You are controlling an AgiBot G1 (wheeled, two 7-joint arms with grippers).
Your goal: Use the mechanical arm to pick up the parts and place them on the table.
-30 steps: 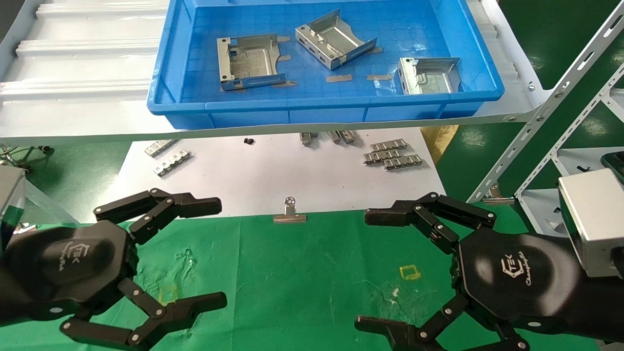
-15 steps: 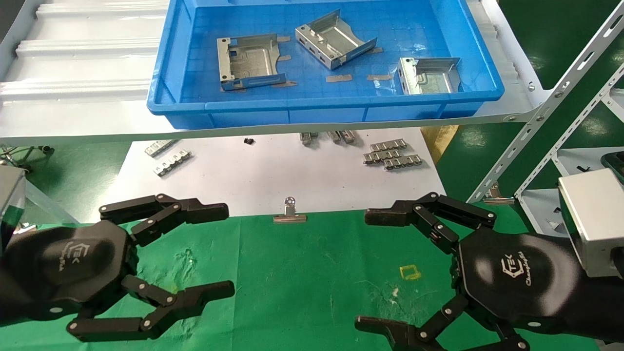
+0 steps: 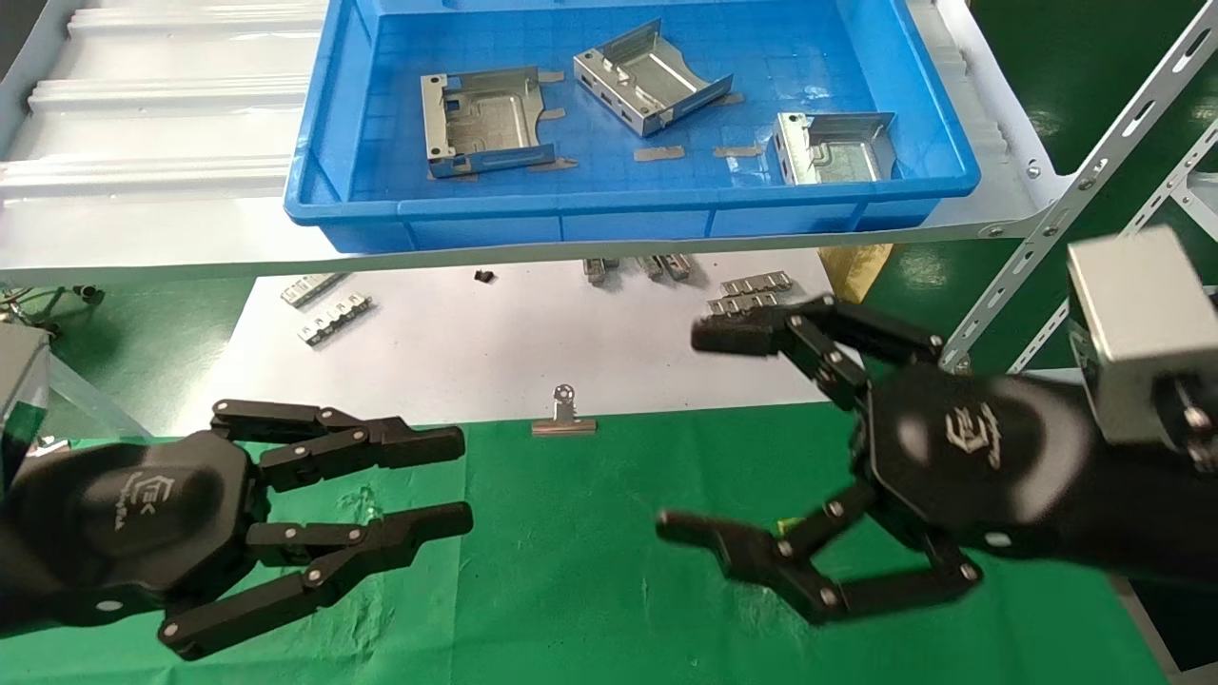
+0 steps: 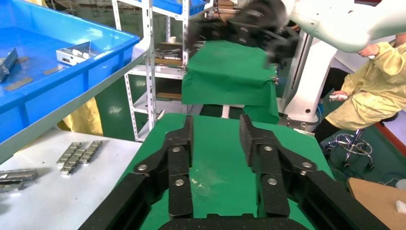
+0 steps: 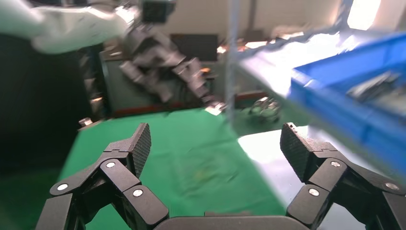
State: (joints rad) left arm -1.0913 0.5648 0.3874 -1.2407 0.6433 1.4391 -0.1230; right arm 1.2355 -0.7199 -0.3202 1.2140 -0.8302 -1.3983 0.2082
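Jaws stand differently on your two grippers: the right gripper [image 3: 718,433] gapes wide and holds nothing, while the left gripper [image 3: 461,480] has its fingers drawn near each other with a narrow gap between them, also holding nothing. Your table [image 3: 590,580] spreads green beneath both grippers, and neither one touches it as far as the head view shows. Your right gripper hangs over the table's far right part, its upper finger reaching above the white sheet [image 3: 495,342]; your left gripper hangs over the table's left part. Behind them, on a raised grey shelf [image 3: 143,200], sits your blue bin [image 3: 628,224]. All three parts lie inside that bin: one part [image 3: 483,122] at the left, one part [image 3: 650,78] in the middle and tilted, and one part [image 3: 834,147] near the right wall. On the white sheet lie your small toothed strips [image 3: 333,319], the right-hand ones partly hidden by your right gripper's upper finger. A binder clip [image 3: 565,414] sits at the sheet's near edge, between the two grippers. A small yellow square [image 3: 788,525] marks the table, partly hidden beneath your right gripper's lower finger.
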